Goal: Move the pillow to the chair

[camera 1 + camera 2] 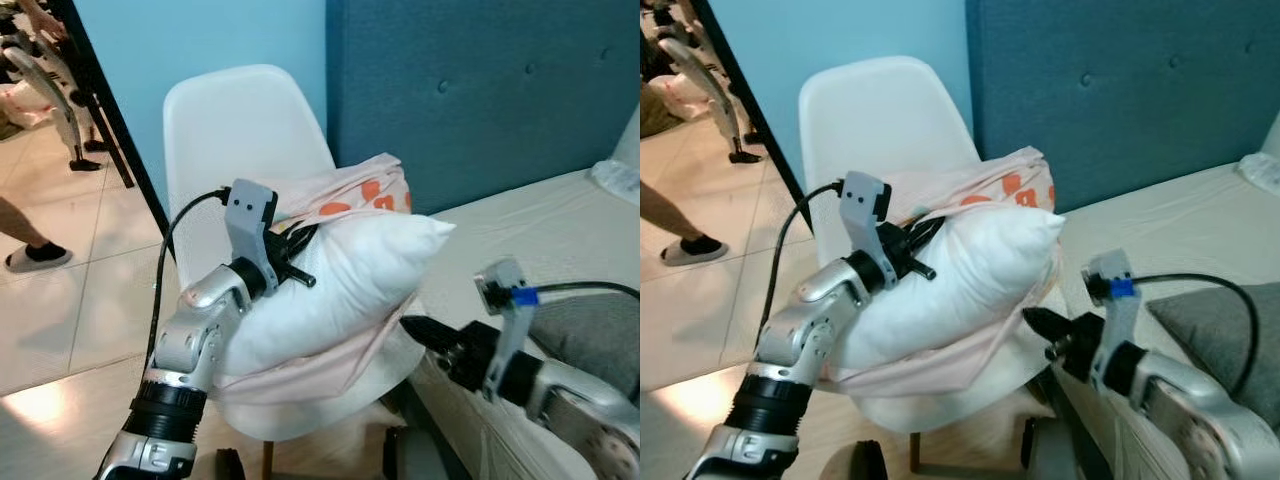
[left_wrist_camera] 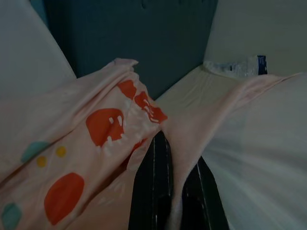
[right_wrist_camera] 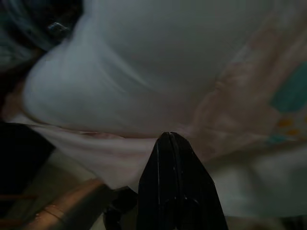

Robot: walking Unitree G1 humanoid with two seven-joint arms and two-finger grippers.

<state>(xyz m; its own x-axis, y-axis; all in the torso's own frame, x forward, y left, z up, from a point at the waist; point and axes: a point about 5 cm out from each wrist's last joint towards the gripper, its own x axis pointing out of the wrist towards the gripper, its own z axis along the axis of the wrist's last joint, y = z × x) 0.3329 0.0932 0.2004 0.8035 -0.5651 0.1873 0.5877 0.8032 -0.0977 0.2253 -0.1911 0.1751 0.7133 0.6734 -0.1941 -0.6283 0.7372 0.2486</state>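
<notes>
A white pillow [image 1: 350, 270], half out of a pink case with orange spots [image 2: 103, 124], lies on the seat of a white shell chair [image 1: 240, 120]. My left gripper [image 1: 297, 238] sits at the pillow's upper left, and in the left wrist view its fingers [image 2: 153, 167] are pinched on a fold of the pink case. My right gripper [image 1: 412, 327] is shut with nothing in it, its tip just under the pillow's lower right edge, beside the hanging case.
A bed with a white sheet [image 1: 540, 220] and blue padded headboard [image 1: 480, 90] stands right of the chair, with a grey cushion [image 1: 590, 335] on it. A black post [image 1: 110, 120] and a person's slippered foot [image 1: 35, 255] are on the tiled floor at left.
</notes>
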